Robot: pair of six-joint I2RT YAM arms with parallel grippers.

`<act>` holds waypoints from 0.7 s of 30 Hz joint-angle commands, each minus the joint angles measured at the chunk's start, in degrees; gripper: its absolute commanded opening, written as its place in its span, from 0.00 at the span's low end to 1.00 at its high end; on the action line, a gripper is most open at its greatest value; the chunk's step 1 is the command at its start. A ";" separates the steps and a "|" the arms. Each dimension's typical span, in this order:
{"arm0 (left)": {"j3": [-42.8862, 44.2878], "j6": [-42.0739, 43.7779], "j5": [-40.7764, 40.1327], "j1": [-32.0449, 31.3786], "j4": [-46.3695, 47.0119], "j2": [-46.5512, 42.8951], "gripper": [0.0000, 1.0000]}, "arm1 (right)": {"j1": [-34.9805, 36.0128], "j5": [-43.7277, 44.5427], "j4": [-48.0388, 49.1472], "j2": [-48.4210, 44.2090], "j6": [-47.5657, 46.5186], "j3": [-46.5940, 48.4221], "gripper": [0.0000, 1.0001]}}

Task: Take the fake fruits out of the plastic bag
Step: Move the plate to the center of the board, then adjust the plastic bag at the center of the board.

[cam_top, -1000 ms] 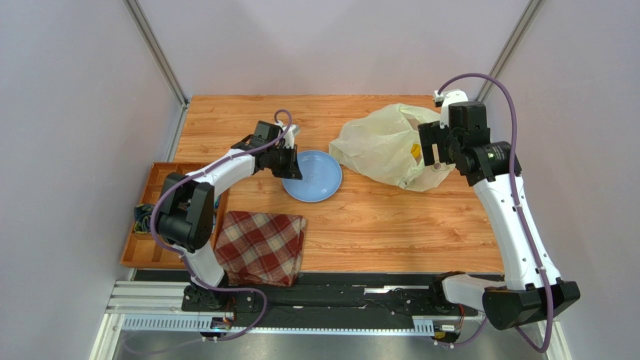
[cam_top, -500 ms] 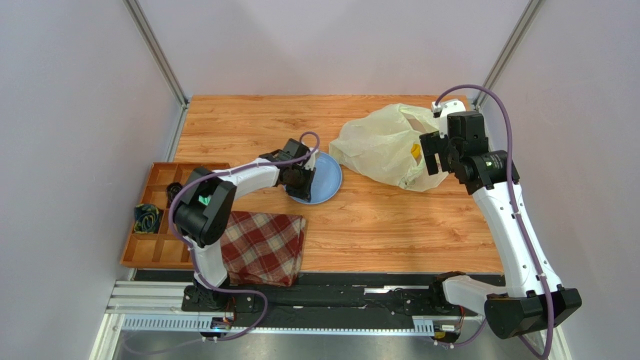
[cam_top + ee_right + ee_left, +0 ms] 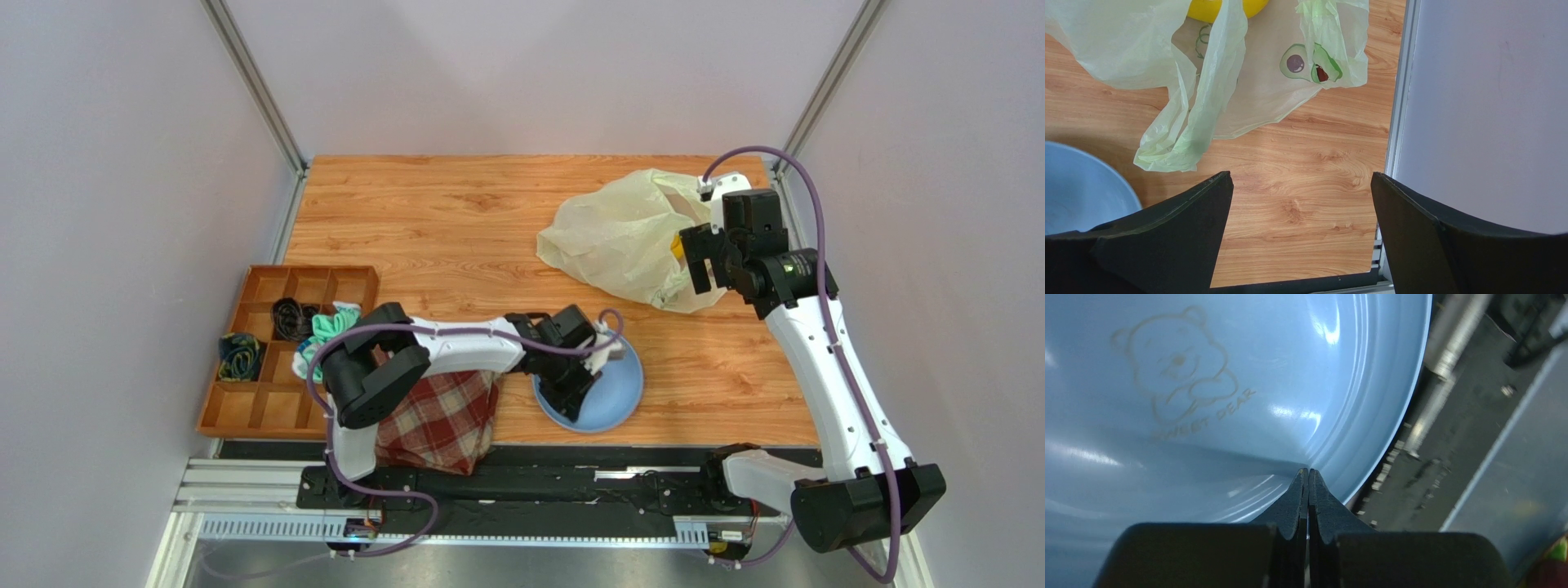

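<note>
The pale yellow-green plastic bag [image 3: 620, 233] lies crumpled at the back right of the table. A yellow fruit [image 3: 677, 249] shows at its mouth, and its lower edge shows at the top of the right wrist view [image 3: 1223, 7]. The other fruits are hidden. My right gripper [image 3: 709, 255] hangs open and empty above the bag's right end; in its wrist view [image 3: 1301, 202] the bag's handles [image 3: 1186, 122] lie beyond the fingers over bare wood. My left gripper [image 3: 567, 374] is shut on the rim of the blue plate [image 3: 607, 390], as its wrist view [image 3: 1308, 473] shows.
The blue plate [image 3: 1198, 386] sits at the near edge of the table, just short of the black rail. A red plaid cloth [image 3: 436, 417] lies at the front left. A wooden compartment tray [image 3: 264, 368] with small items sits left of the table. Metal posts and walls bound the right side.
My left gripper has dragged the blue plate from the table's middle to the near edge, to the right. My right gripper has dipped slightly over the bag, still open.
</note>
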 commanded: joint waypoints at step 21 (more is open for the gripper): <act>44.20 7.90 -3.75 1.78 4.15 -1.48 0.74 | -20.58 -27.88 -9.69 21.23 -7.64 26.01 0.92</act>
